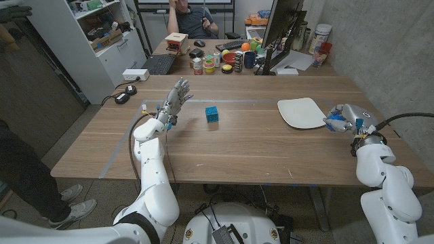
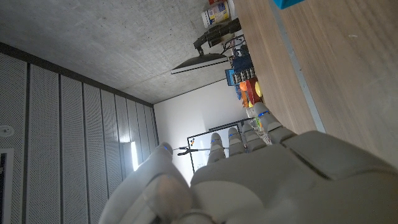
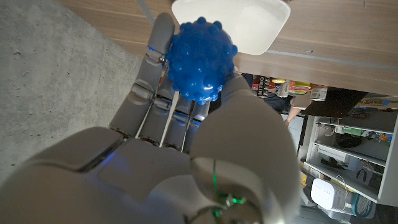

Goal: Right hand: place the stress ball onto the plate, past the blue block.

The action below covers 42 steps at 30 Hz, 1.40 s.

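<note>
The right hand is pinching the stress ball, a knobbly blue ball, between its thumb and its fingers. In the head view this hand is hovering just beside the white plate's outer edge, the ball not yet over it. Beyond the plate from the hand, well apart, the blue block is sitting on the wooden table. Farther still, the left hand is standing raised above the table, fingers spread and holding nothing.
</note>
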Tool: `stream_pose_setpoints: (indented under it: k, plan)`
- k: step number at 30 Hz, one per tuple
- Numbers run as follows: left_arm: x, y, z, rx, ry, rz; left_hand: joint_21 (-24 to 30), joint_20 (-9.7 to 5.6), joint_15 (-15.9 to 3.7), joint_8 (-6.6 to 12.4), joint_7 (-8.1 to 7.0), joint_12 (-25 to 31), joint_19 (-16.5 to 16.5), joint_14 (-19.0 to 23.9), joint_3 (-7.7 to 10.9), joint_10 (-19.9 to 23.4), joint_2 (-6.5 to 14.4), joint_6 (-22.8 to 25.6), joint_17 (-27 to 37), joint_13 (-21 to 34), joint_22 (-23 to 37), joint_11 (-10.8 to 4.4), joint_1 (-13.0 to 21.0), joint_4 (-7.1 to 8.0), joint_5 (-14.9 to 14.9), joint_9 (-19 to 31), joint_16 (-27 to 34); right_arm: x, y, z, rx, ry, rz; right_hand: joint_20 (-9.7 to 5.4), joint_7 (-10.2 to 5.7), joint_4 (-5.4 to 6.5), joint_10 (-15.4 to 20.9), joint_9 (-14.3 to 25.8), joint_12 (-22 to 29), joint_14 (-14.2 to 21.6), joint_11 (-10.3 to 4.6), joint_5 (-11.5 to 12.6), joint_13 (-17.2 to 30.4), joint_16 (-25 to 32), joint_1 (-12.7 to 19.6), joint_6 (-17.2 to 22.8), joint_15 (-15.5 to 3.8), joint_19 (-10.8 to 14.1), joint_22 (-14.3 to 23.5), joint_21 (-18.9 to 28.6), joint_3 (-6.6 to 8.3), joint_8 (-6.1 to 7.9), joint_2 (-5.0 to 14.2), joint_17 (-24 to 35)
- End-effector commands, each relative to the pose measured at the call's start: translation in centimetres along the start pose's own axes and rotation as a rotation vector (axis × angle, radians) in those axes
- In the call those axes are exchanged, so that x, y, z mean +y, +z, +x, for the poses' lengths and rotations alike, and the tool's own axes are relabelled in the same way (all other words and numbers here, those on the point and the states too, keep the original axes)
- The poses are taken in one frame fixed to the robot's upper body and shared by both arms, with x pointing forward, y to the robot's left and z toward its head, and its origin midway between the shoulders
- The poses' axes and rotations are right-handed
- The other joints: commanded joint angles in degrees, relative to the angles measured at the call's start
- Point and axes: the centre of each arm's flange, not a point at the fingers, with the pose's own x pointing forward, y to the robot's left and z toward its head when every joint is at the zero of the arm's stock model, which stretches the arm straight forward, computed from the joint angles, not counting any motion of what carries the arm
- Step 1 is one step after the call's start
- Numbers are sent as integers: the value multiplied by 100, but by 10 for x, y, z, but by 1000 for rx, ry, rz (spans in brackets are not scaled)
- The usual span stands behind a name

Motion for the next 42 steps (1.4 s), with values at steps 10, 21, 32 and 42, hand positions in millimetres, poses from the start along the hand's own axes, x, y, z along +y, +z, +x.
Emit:
stream_pose_setpoints:
  k: [10, 21, 32, 42]
  plan:
    - [-5, 4, -15, -15, -7, -5, -23, 37, 11, 50, -27, 43, -12, -39, -42, -22, -76, -11, 19, 30, 20, -12, 17, 8, 43, 34, 34, 6, 24, 32, -71, -4, 64, -684, -14, 8, -21, 188, 8, 633, -25, 35, 3, -33, 178, -6, -1089, -317, -35, -8, -53, 97, 187, 41]
    - [-5, 6, -23, -25, -5, -8, -26, 39, 12, 49, -23, 45, -12, -40, -52, -20, -77, -10, 19, 30, 20, -3, 15, 9, 47, 34, 34, 14, 47, 56, -108, 30, 44, -680, -15, 34, -7, 118, -2, 591, -25, 42, -21, -83, 160, 11, -1089, -361, -73, -7, -105, 80, 195, 31]
    - [-5, 4, -29, -25, -3, -12, -31, 43, 14, 51, -20, 46, -12, -38, -63, -19, -77, -3, 18, 30, 20, 2, 14, 9, 51, 34, 35, 18, 68, 78, -128, 35, -26, -682, -13, 43, 6, 86, -2, 590, -16, 52, -29, -103, 174, 31, -1094, -375, -101, 6, -134, 85, 220, 39]
    - [-5, 4, -32, -29, -3, -13, -34, 42, 16, 52, -18, 46, -12, -35, -71, -20, -78, 4, 18, 29, 20, 3, 13, 9, 53, 34, 36, 26, 87, 99, -121, 14, -93, -680, -28, 49, 39, 68, 8, 593, -22, 62, -33, -121, 190, 83, -1094, -382, -124, 25, -168, 115, 238, 47]
